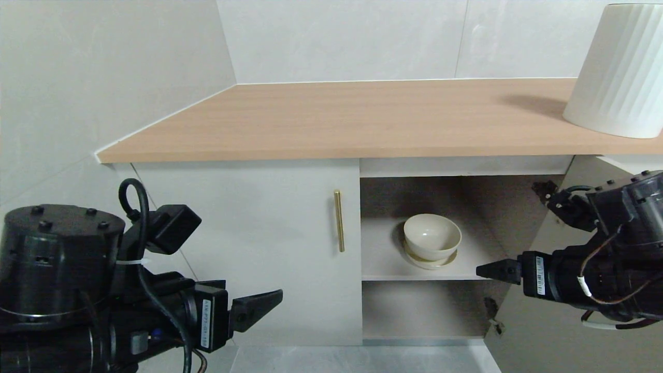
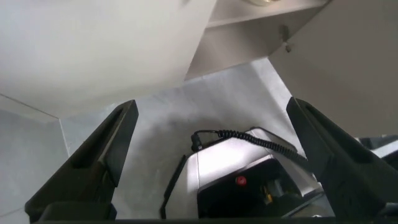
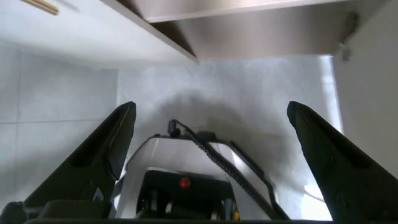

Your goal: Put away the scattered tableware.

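Cream-coloured bowl [image 1: 432,237] is the thing to look at here. It sits upright on a small matching saucer [image 1: 430,262], and the two are on the upper shelf [image 1: 380,267] of the cabinet [image 1: 461,167], a bit left of the shelf's middle and back from its front edge. Under the shelf is a lower compartment [image 1: 414,311].

The right-hand door [image 1: 549,326] is swung out toward the robot's right. The left-hand door [image 1: 248,243] is closed, with a slim brass handle [image 1: 339,221] standing upright along the edge nearest the opening.

The right pincer [image 3: 211,146] hangs in front of the opening at about the height of the shelf's front edge, to the right of the bowl and clearly apart from it. In its wrist view it's released, with the two dark fingers [image 3: 106,155] spread wide over the pale floor [image 1: 362,360].

The left pincer [image 2: 211,146] is low down in front of the closed door, well apart from the bowl. It's released too, fingers [image 2: 99,162] splayed.

On top is a wood-look counter [image 1: 362,119], and a white ribbed object [image 1: 619,72] stands at its far right, against the pale wall [image 1: 336,36].
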Tool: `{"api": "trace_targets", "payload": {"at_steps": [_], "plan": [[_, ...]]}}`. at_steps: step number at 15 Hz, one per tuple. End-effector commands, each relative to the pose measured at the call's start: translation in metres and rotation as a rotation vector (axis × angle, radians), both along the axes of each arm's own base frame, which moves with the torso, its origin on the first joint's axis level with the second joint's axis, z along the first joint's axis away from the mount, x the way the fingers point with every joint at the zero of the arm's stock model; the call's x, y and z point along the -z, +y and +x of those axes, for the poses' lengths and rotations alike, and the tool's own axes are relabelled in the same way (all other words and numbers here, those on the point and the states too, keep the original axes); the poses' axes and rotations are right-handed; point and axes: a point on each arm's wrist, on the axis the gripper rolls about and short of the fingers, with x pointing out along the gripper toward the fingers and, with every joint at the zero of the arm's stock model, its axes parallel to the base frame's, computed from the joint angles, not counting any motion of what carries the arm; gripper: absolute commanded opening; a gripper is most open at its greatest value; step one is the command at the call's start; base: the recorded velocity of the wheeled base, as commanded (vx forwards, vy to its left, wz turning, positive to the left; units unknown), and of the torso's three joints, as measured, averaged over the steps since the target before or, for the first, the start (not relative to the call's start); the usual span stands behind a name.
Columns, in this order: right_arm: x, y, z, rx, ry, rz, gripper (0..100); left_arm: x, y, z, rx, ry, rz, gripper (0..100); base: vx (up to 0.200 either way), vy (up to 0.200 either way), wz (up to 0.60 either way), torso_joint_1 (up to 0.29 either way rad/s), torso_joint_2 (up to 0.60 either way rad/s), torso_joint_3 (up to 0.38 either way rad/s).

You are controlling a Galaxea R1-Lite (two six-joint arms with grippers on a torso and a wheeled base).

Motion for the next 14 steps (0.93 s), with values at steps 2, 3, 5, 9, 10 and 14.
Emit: {"api": "trace_targets", "payload": {"at_steps": [2, 3, 5, 9, 10, 14], "plan": [[-0.007, -0.004, -0.009, -0.006, -0.022, 0.004, 100, -0.001, 0.002, 0.0, -0.01, -0.001, -0.007, 100, 0.0, 0.0, 0.0, 0.0, 0.0, 0.0], [-0.005, -0.005, -0.009, -0.003, -0.015, -0.001, 100, -0.001, 0.002, 0.0, -0.01, -0.001, -0.007, 100, -0.2, 0.0, 0.0, 0.002, 0.0, 0.007], [-0.003, -0.005, -0.01, -0.006, -0.007, -0.007, 100, 0.0, 0.001, 0.0, -0.011, 0.003, -0.006, 100, -0.2, 0.0, 0.0, 0.01, 0.01, 0.007], [0.001, -0.002, -0.013, -0.029, 0.004, -0.013, 100, -0.001, 0.002, -0.001, -0.011, -0.001, -0.009, 100, -0.2, 0.0, 0.0, -0.001, 0.0, 0.005], [0.001, -0.001, -0.014, -0.031, 0.007, -0.015, 100, -0.001, 0.002, 0.0, -0.011, 0.0, -0.008, 100, -0.2, 0.0, 0.0, -0.002, 0.01, 0.002], [0.003, -0.001, -0.013, -0.033, 0.013, -0.019, 100, -0.001, 0.002, 0.0, -0.011, 0.0, -0.008, 100, -0.2, 0.0, 0.0, 0.0, 0.0, 0.001]]}}
